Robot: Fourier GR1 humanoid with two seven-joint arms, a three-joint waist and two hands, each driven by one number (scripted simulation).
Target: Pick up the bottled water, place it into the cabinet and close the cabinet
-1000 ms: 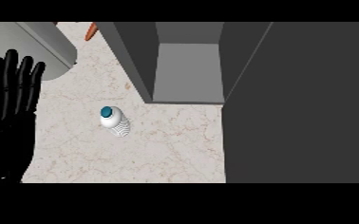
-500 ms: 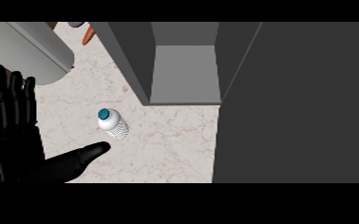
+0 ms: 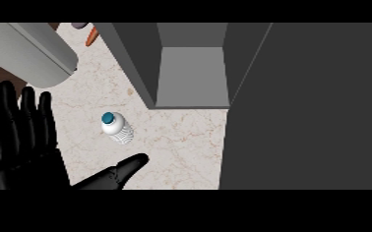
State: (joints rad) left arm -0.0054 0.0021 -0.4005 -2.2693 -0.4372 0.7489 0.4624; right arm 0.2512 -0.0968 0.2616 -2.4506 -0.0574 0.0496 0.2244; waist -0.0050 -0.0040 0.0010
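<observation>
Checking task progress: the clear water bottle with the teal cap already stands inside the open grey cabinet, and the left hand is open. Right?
Not quite. The head view shows the clear water bottle with the teal cap on the marble counter, outside the open grey cabinet. The black left hand is open.

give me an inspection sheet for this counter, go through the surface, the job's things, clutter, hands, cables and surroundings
Surface: pale marbled counter, bare between the bottle and the cabinet.
Job's things: bottled water stands upright with its blue cap up, untouched, apart from both the hand and the cabinet. The cabinet is open, its inside bare as far as it shows; its dark door stands open at the right.
Clutter: an orange object at the top left, too small to identify.
Hands: left hand open, fingers straight, thumb pointing past the near side of the bottle without touching it. Right hand not in view.
Cables: nothing seen.
Surroundings: a large grey rounded object at the upper left.
</observation>
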